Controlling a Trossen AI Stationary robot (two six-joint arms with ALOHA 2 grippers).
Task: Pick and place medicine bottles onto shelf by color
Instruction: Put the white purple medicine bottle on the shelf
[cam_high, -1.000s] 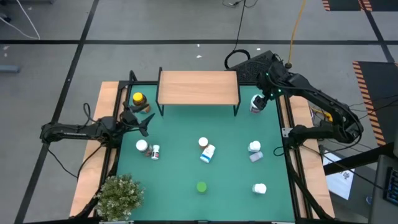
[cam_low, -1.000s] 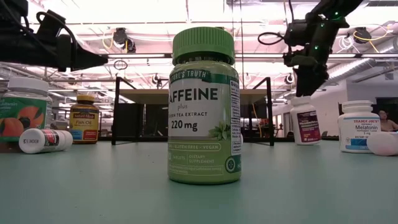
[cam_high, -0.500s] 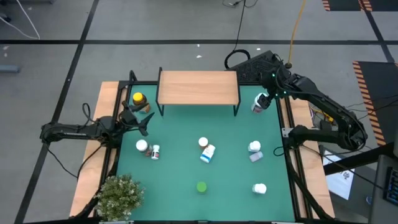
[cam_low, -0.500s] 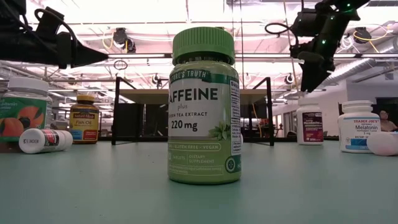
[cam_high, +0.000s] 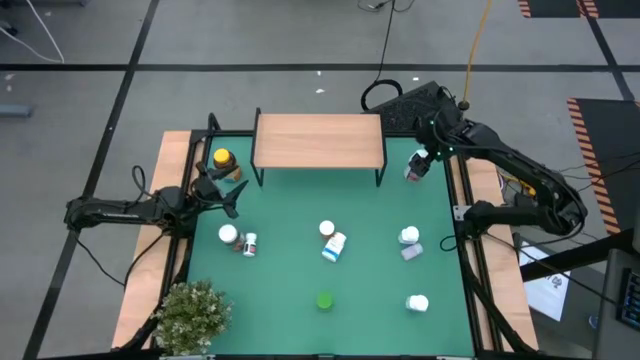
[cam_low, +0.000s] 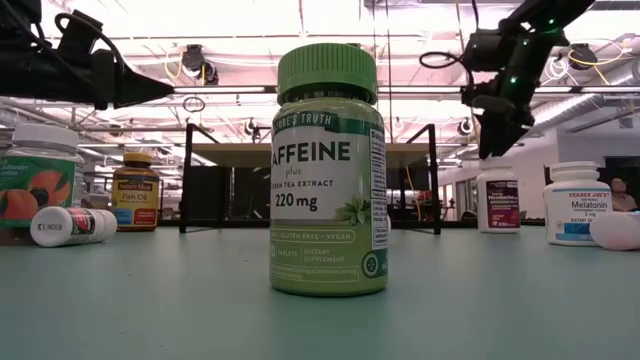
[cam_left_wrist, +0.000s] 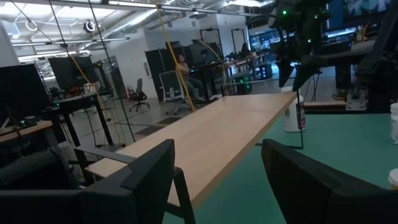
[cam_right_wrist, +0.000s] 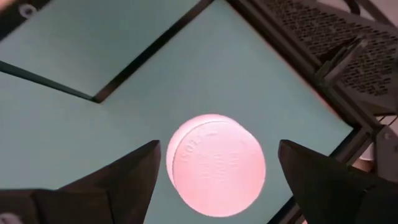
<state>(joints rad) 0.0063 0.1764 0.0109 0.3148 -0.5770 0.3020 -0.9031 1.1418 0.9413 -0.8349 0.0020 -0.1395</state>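
Observation:
The shelf (cam_high: 320, 140) stands at the far middle of the green mat on black legs. At its right end a white-capped bottle (cam_high: 412, 168) stands upright on the mat. My right gripper (cam_high: 424, 160) hangs open just above it, fingers pointing down, one on either side of the cap (cam_right_wrist: 216, 165), apart from it. My left gripper (cam_high: 228, 195) waits open at the mat's left edge, above the mat, facing the shelf (cam_left_wrist: 211, 137). An amber yellow-capped bottle (cam_high: 223, 161) stands far left. The green bottle (cam_low: 329, 170) stands near the front. Several white bottles (cam_high: 409, 236) are spread across the middle.
A potted plant (cam_high: 190, 312) fills the near left corner. The black frame (cam_high: 470, 250) borders the mat. A small bottle (cam_high: 249, 244) lies on its side at the left; a blue-white one (cam_high: 335, 247) lies in the middle. Bare mat lies in front of the shelf.
My right gripper drew up and back toward the table's right edge from over the white-capped bottle, then came back down over it. The bottle was tilted and now stands upright in its place.

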